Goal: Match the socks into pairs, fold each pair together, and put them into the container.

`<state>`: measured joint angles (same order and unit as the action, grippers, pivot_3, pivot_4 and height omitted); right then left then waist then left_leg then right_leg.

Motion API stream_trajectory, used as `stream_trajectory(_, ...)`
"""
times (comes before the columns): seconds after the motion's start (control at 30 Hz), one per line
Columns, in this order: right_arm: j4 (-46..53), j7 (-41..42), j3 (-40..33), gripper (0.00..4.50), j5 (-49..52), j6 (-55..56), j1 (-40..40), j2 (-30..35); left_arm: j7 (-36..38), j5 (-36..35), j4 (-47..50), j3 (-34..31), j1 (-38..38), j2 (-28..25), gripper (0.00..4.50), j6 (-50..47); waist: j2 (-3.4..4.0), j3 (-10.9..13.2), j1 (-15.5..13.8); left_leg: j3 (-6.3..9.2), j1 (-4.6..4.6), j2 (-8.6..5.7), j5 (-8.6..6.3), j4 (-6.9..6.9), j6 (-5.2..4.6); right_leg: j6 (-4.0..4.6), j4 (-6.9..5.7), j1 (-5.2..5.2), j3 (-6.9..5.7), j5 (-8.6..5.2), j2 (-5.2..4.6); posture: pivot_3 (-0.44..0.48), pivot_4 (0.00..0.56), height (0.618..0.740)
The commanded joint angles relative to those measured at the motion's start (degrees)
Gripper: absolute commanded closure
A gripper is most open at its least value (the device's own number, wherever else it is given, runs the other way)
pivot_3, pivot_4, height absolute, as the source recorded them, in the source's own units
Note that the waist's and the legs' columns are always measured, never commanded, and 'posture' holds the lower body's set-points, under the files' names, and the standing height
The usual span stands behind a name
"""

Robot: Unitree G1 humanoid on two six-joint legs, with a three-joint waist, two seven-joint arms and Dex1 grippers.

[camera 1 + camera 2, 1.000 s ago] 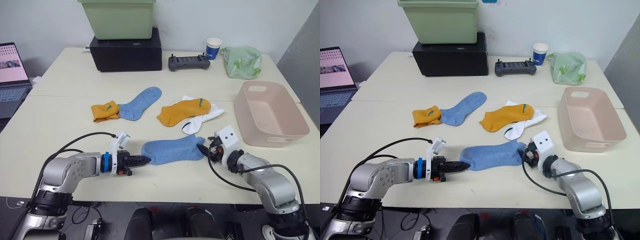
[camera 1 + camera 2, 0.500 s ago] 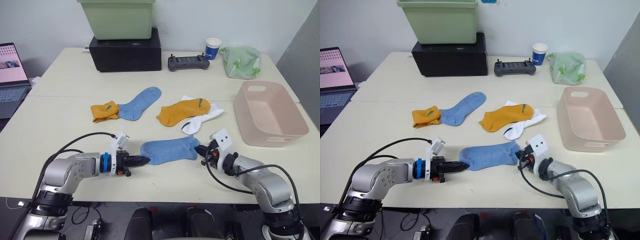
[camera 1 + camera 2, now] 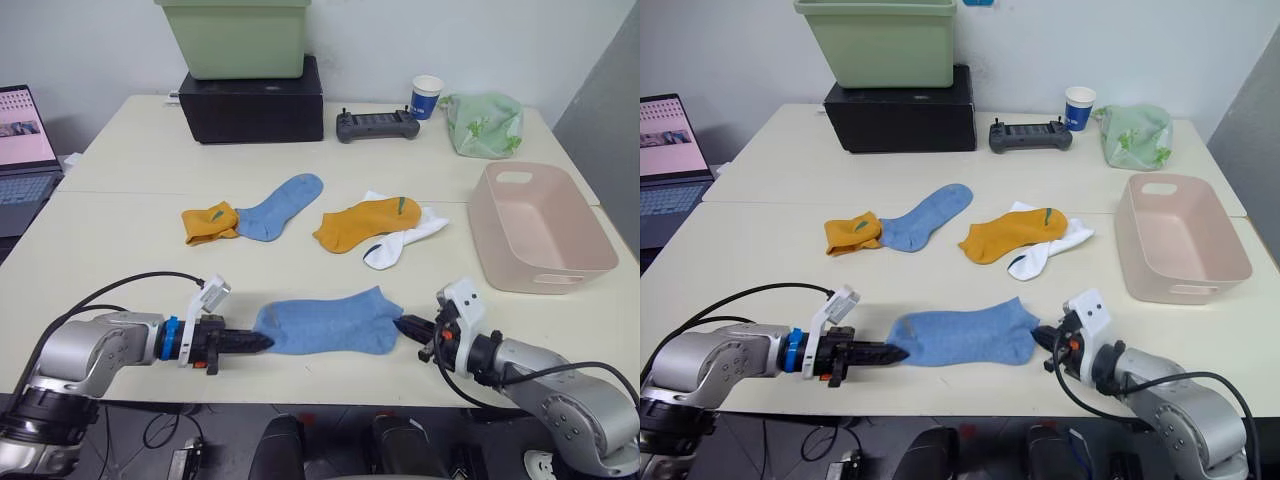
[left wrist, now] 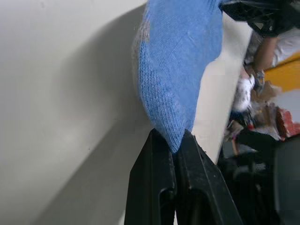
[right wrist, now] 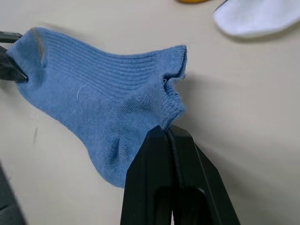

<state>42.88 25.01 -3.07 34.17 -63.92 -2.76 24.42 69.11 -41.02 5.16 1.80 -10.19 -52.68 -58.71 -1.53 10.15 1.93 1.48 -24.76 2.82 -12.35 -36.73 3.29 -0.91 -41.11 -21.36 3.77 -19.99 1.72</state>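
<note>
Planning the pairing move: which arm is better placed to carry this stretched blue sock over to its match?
Left, probably. The left pincer pinches the toe of the near blue sock, and the other blue sock lies on the robot's left side of the table. The right pincer grips the cuff, farther away.

My head's two eye views look forward and down over the table point(image 3: 120, 250), side by side, sharing nearly the same scene. Each wrist view looks close along its own fingers at the blue sock point(image 5: 108, 103), also shared with both eyes.
</note>
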Motion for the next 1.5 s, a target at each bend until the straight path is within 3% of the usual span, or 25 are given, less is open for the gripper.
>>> stream_trajectory(0.03, 3.2, -0.8, -2.3, 4.49, 3.1, -2.0, -0.6, 0.7, 1.9, -0.1, 1.8, 0.5, 0.7, -1.0, 4.50, 0.5, 0.00, 0.0, 0.0, -0.01, 0.00, 0.00, 0.00, 0.00, 0.00, -0.01, 0.00, 0.00, 0.00, 0.00, -0.01, 0.000, 0.150, 0.735)
stream_trajectory(0.3, 2.4, -2.2, -0.6, 4.49, 3.3, -2.9, -1.2, 2.3, -1.4, 3.9, -1.3, 2.1, -0.1, 3.3, 4.50, 5.0, 0.00, 0.0, 0.0, -0.01, 0.00, -0.02, 0.00, 0.00, -0.01, -0.08, 0.02, 0.00, 0.00, -0.04, -0.01, 0.000, 0.150, 0.735)
stream_trajectory(0.5, 1.1, -3.1, 0.4, 4.49, 3.3, -3.5, -0.8, 2.6, -0.7, 6.8, -2.8, 3.7, -1.2, 3.7, 4.50, 8.1, 0.00, 0.0, 0.0, -0.03, 0.00, -0.05, 0.00, 0.00, -0.01, -0.09, 0.02, 0.01, 0.02, -0.05, -0.01, 0.000, 0.150, 0.735)
stream_trajectory(0.6, 0.5, -4.8, 0.5, 4.49, 2.6, -4.0, -0.4, 2.5, -3.2, 7.7, -4.3, 1.8, -1.2, 6.6, 4.50, 12.4, 0.10, -0.1, -0.1, -0.01, 0.00, -0.03, 0.00, 0.00, -0.01, -0.08, 0.02, 0.02, -0.01, -0.04, -0.01, 0.000, 0.150, 0.735)
stream_trajectory(0.67, 0.3, -5.5, 0.3, 4.29, 2.1, -3.8, -0.6, 3.0, -1.4, 6.0, -4.4, 2.3, -1.9, 5.6, 4.50, 8.6, 0.06, -0.1, -0.1, -0.03, 0.00, -0.04, 0.00, 0.00, -0.01, -0.09, 0.01, 0.02, 0.00, -0.04, -0.02, 0.000, 0.150, 0.735)
stream_trajectory(0.73, 0.2, -5.8, -0.2, 3.87, 2.1, -3.5, -0.5, 3.5, -0.6, 6.8, -3.6, 2.3, -1.1, 4.7, 4.08, 9.8, 0.05, -0.1, -0.1, -0.02, -0.01, -0.06, 0.00, -0.01, -0.01, -0.09, 0.02, 0.03, -0.01, -0.05, 0.00, 0.000, 0.150, 0.735)
stream_trajectory(0.9, 0.1, -5.5, -1.8, 2.11, 2.2, -2.8, 0.1, 4.7, -1.8, 6.5, -3.4, -1.4, 2.0, 3.6, 2.63, 10.4, 0.11, -0.1, 0.0, -0.03, 0.03, -0.02, 0.00, 0.00, -0.01, -0.09, 0.01, 0.03, 0.02, -0.05, -0.01, 0.000, 0.150, 0.735)
stream_trajectory(1.1, 0.8, -2.8, -2.1, 0.01, 1.3, 1.1, -0.7, 8.8, -5.2, 6.2, -4.4, -12.1, 6.4, 3.6, 0.90, 15.9, 0.13, -0.1, 0.2, -0.03, 0.09, 0.00, 0.00, 0.02, -0.01, -0.09, 0.00, 0.04, 0.03, -0.05, 0.02, 0.000, 0.150, 0.735)
stream_trajectory(1.2, 0.0, -2.3, -2.8, 0.00, -0.1, 4.5, -0.7, 9.8, -8.2, 4.5, -4.6, -18.5, 7.2, 5.3, 0.02, 18.6, 0.11, -0.1, 0.2, -0.02, 0.09, 0.02, 0.00, 0.03, -0.01, -0.09, 0.00, 0.03, 0.02, -0.05, 0.02, 0.000, 0.150, 0.735)
stream_trajectory(1.37, 1.1, 3.3, -1.7, 0.00, 0.3, 11.2, 6.6, 12.0, -14.5, 4.9, 0.8, -23.9, 10.6, 8.5, 0.02, 21.7, 0.13, -0.1, 0.3, -0.15, 0.05, 0.08, -0.01, 0.03, -0.01, -0.10, 0.04, 0.00, 0.15, -0.05, -0.12, 0.000, 0.150, 0.735)
stream_trajectory(1.5, -0.5, 5.1, 1.4, 0.00, 0.3, 12.6, 14.2, 12.3, -20.2, 9.4, -0.5, -23.2, 6.2, 12.8, 0.02, 30.6, 0.06, -0.1, -0.2, -0.07, 0.05, 0.00, 0.00, 0.01, -0.01, -0.07, 0.05, 0.05, 0.03, -0.02, -0.23, 0.000, 0.150, 0.735)
